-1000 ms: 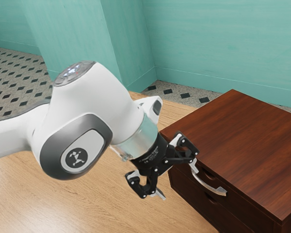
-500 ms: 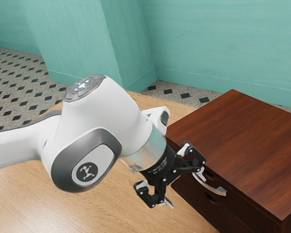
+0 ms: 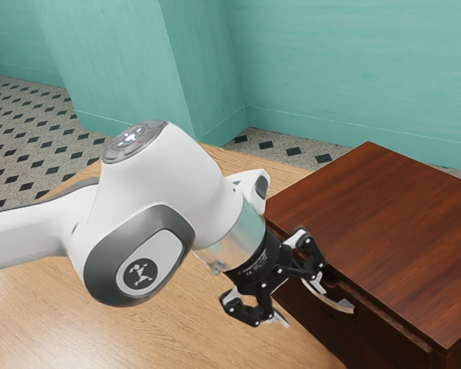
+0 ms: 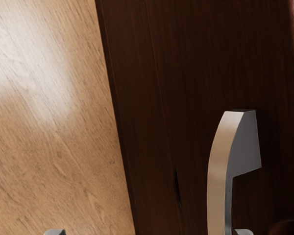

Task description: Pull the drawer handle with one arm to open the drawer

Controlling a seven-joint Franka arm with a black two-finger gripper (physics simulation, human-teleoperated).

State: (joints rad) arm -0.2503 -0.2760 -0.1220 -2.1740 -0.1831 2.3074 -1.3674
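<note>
- Gripper (image 3: 292, 290) position: over the last second it has moved from just short of the cabinet (image 3: 384, 207) toward the lower right of the exterior view, and it now sits at the handle (image 3: 334, 296).
- Arm (image 3: 154, 223): it has swung the same way, and its large white joint now lies further toward the exterior view's right than before.
- Jaws: wide apart, but somewhat closer together than in the two earlier exterior pictures. One finger (image 3: 313, 257) is at the handle's near end and the other hangs lower, over the wood surface (image 3: 46, 323). No clamp on the handle is evident.
- Wrist view: the handle (image 4: 230, 161) stands close ahead of the hand, upright against the dark drawer (image 4: 161, 98) front.
- Task item location: the handle is on the cabinet's top drawer front, in the lower right of the exterior view.
- Drawer condition: a dark line under the cabinet top looks slightly wider than a second ago. This may mean the drawer has begun to move, but I cannot confirm it.
- Assessment: the approach appears complete. The pull itself is barely begun or still to come, so the task is largely outstanding.
- Risk: with the jaws this wide, a pull would rest on one finger hooking the handle, and it may slip off.
- Container: the drawer's interior is hidden, so its contents cannot be told.
</note>
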